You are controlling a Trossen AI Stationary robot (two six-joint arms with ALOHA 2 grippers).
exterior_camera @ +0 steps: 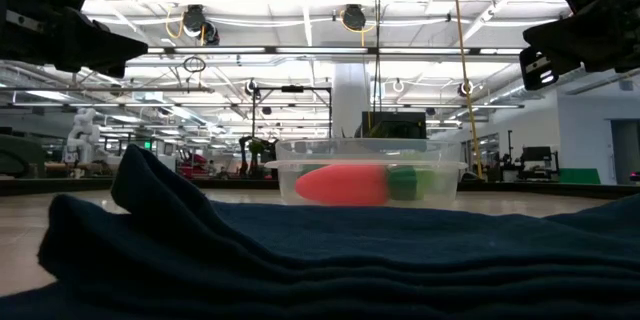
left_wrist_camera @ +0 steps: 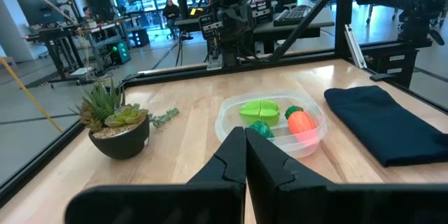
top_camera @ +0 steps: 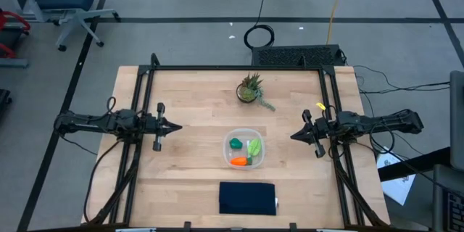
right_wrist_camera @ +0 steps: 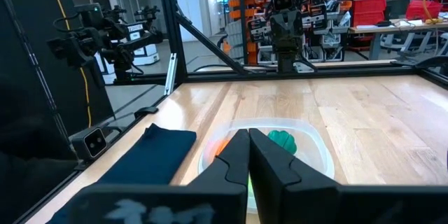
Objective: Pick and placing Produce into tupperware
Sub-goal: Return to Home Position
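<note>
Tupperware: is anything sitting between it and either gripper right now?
Nothing visible. Bare tabletop lies between the tupperware and the left gripper and right gripper, both with jaws shut. The potted plant stands beyond it and the navy cloth lies on its near side, both off those lines.

You are looking at a table (top_camera: 188,101) of pale wood strips, smooth, faintly sheened. Container (top_camera: 242,131) is reading as clear, glossy plastic. Carrot (exterior_camera: 340,184) inside is showing smooth, matt orange. Cloth (top_camera: 247,197) is lying dark, matt, soft. Plant pot (left_wrist_camera: 120,140) is looking dull black.
</note>
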